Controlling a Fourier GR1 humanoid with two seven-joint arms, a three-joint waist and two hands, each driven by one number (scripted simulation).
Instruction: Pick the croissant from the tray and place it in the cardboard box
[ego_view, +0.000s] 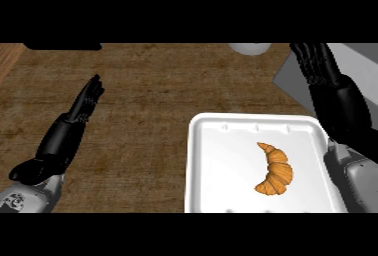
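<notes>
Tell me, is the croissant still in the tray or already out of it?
In the tray. The croissant lies on the white tray, right of its middle, and neither robot hand touches it.

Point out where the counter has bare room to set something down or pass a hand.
Bare wood lies between the left hand and the white tray, and above the tray. The tray's left half beside the croissant is free. It is crowded at right: the right hand overlaps the grey object.
</notes>
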